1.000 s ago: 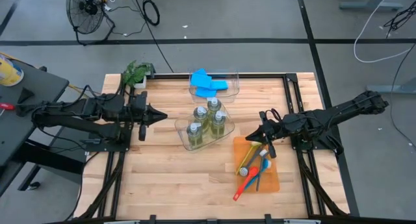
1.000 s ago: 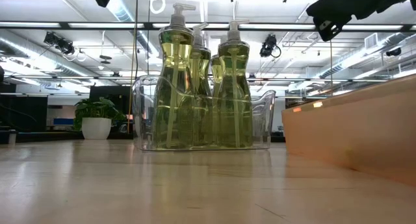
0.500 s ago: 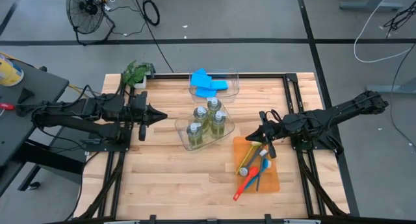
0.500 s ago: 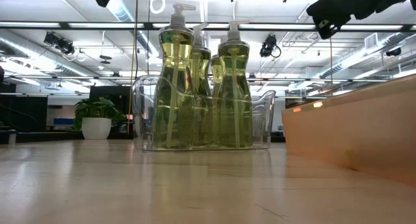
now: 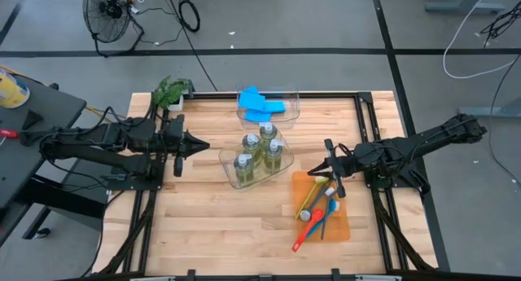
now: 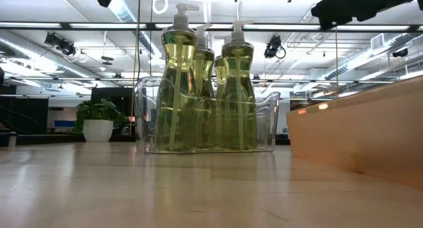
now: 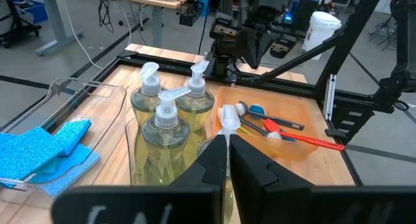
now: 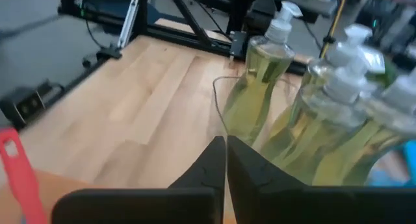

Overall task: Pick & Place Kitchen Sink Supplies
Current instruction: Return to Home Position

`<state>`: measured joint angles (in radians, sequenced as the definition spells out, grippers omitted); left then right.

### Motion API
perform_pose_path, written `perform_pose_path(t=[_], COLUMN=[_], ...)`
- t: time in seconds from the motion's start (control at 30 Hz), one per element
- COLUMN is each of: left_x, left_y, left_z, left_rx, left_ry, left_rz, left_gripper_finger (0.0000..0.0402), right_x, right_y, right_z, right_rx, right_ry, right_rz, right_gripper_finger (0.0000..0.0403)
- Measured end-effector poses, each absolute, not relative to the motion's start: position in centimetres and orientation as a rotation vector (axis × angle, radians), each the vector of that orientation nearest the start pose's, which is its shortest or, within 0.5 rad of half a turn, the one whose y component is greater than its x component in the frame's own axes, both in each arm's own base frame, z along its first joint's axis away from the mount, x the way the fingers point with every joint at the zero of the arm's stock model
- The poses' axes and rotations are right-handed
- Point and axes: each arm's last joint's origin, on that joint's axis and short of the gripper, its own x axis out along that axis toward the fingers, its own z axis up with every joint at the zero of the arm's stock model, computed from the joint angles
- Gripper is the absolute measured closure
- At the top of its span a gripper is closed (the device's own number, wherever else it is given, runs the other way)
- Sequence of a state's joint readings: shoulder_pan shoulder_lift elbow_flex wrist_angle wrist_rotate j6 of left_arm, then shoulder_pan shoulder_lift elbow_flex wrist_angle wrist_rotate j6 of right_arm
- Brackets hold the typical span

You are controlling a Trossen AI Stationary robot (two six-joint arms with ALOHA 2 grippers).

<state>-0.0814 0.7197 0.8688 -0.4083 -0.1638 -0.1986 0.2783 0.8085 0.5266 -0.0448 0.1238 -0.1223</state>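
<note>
Wooden table (image 5: pixel 203 224) in a grey-floored workshop, 4 pump bottles (image 5: pixel 274 148) at frame centre.
Left gripper (image 5: pixel 203 146) and right gripper (image 5: pixel 312 172) are seen pinched closed, empty; the right, centre right, has been turned slightly.

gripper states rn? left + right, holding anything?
left gripper: shut, empty, beside the bottle bin.
right gripper: shut, empty, over the orange tray edge.

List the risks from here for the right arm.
1. The right gripper, shut, hangs at the orange tray's rim, close to the clear bin of pump bottles; a sideways swing might clip them.
2. The red brush sticks out past the tray's edge; a nudge may tip it out.
The left gripper waits left of the bin.
</note>
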Motion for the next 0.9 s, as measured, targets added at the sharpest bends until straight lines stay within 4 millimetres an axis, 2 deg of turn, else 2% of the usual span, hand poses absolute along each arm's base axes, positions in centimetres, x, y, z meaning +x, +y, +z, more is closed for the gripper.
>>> perform_pose_path(t=[0.23, 0.43, 0.57, 0.9], left_x=[14.8, 14.8, 14.8, 14.8], left_y=[-0.7, -0.7, -0.7, -0.7], left_z=[34.9, 34.9, 34.9, 34.9], left_rx=[-0.165, -0.165, -0.165, -0.165], left_ry=[0.248, 0.248, 0.248, 0.248], left_rz=[0.107, 0.107, 0.107, 0.106], left_gripper_finger=[0.0378, 0.0378, 0.0378, 0.0378], right_x=[17.5, 16.1, 15.0, 13.2], right_y=[4.7, 4.1, 3.5, 2.0], right_z=[25.0, 21.2, 18.9, 18.0], right_rx=[-0.347, -0.296, -0.21, -0.215], right_ry=[0.293, 0.21, 0.248, 0.158], right_rz=[0.205, 0.183, 0.157, 0.075], right_gripper_finger=[0.0388, 0.0388, 0.0388, 0.0388])
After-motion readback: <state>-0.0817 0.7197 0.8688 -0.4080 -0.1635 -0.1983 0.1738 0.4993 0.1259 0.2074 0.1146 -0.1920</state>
